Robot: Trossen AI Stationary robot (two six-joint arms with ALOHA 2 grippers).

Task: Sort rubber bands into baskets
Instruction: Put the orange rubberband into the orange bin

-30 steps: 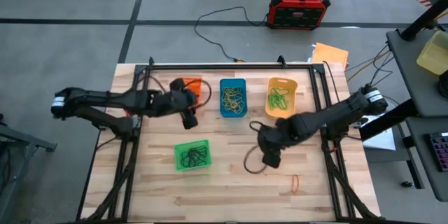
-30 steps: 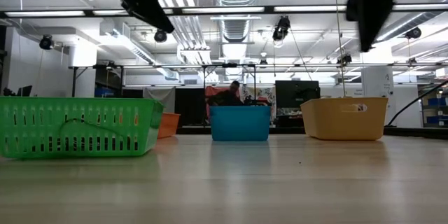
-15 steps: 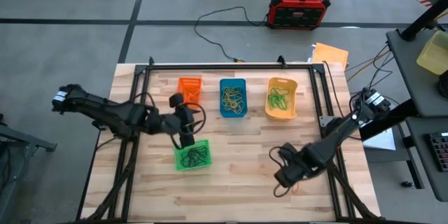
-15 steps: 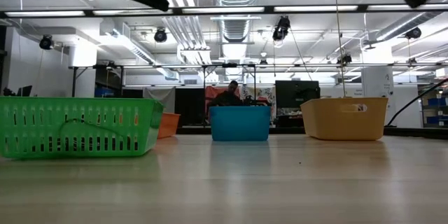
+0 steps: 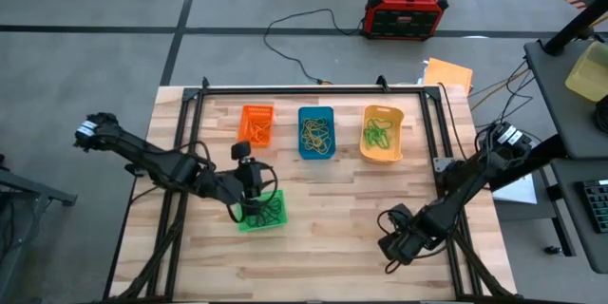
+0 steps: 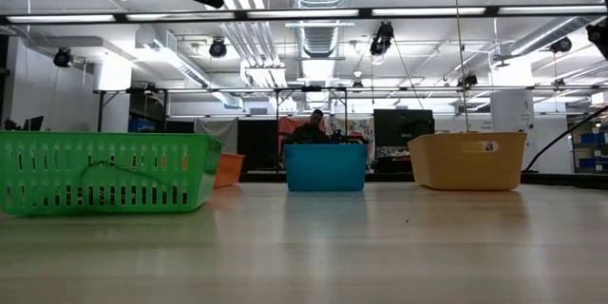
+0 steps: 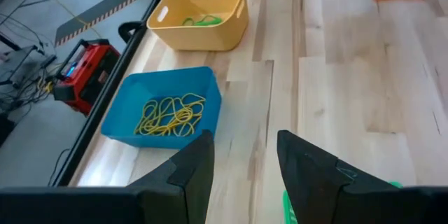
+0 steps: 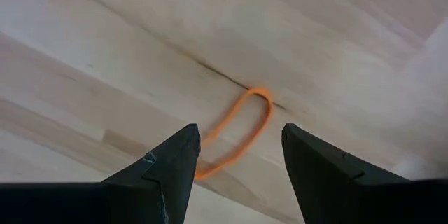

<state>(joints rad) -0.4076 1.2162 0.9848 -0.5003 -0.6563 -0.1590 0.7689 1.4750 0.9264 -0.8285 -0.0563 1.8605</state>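
Since a second ago both arms have swung toward the near side of the table [image 5: 313, 247], the high view now shows the left gripper [image 5: 249, 196] at centre-left of the frame, over the far edge of the green basket [image 5: 261, 211] with its dark rubber bands [image 5: 266, 213], where earlier it hovered by the orange basket [image 5: 256, 123] at upper centre-left; the blue basket [image 5: 316, 133] and the yellow-orange basket [image 5: 382, 135] sit in the upper middle, each with bands inside; the right gripper [image 5: 397, 243] has gone from mid-table to the lower right, covering the spot where a loose orange band lay. In the low view the green basket fills the left, the blue basket the centre and the yellow-orange basket the right, with only dark bits of arm at the top corners and a person far back behind the blue one. In the left wrist view the fingers [image 7: 189, 171] stand apart with nothing between them, the blue basket at centre-left, the yellow-orange one at the top, and the loose band at the top right corner. In the right wrist view the fingers [image 8: 175, 164] stand wide apart and empty, the orange rubber band [image 8: 241, 133] flat on the wood mid-frame just beyond them; I judge the right arm is set to pick it up, probably for the orange basket.
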